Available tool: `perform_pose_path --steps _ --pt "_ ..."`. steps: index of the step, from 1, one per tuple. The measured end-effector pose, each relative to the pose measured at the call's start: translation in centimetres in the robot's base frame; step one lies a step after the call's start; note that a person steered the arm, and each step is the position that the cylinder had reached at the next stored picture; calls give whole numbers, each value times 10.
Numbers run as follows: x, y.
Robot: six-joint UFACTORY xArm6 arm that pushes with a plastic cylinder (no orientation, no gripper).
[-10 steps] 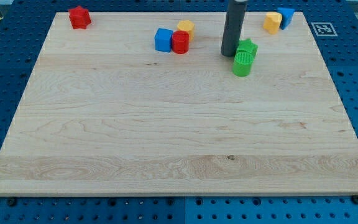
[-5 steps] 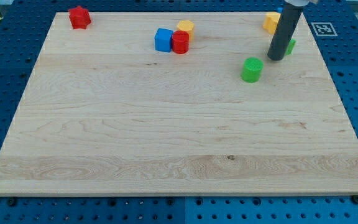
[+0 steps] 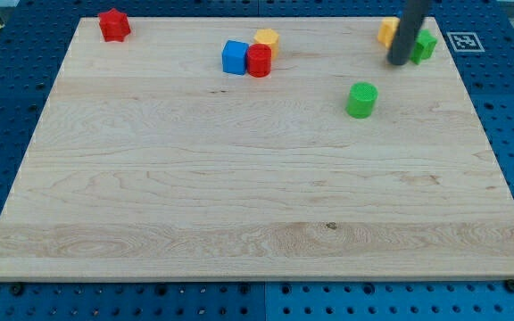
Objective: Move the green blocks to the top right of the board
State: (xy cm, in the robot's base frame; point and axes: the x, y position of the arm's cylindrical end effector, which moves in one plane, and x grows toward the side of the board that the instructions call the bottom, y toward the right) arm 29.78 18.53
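Observation:
A green cylinder (image 3: pixel 361 99) stands right of the board's middle, in the upper part. A second green block (image 3: pixel 424 45), its shape unclear, sits near the board's top right corner, partly behind the rod. My tip (image 3: pixel 399 62) is at that block's left side, touching or almost touching it, and up and to the right of the green cylinder. A yellow block (image 3: pixel 386 31) shows just left of the rod near the top edge.
A blue cube (image 3: pixel 234 57), a red cylinder (image 3: pixel 259 61) and a yellow block (image 3: pixel 267 40) cluster at top centre. A red block (image 3: pixel 113 24) sits at the top left corner. The board's right edge (image 3: pixel 484 134) is close to the second green block.
The rod moved from beside both green blocks rightward and up, pushing one green block to the top right corner. The green cylinder shifted slightly right and stayed behind.

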Motion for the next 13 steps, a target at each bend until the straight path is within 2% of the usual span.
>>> perform_pose_path --steps 1,2,3,4,6,8,9,11,13 --pt "2 -76" --pt "26 -130" --pt "71 -152" --pt "86 -120" --pt "88 -47" --pt "127 -20" --pt "127 1" --pt "113 5" --pt "114 -29"
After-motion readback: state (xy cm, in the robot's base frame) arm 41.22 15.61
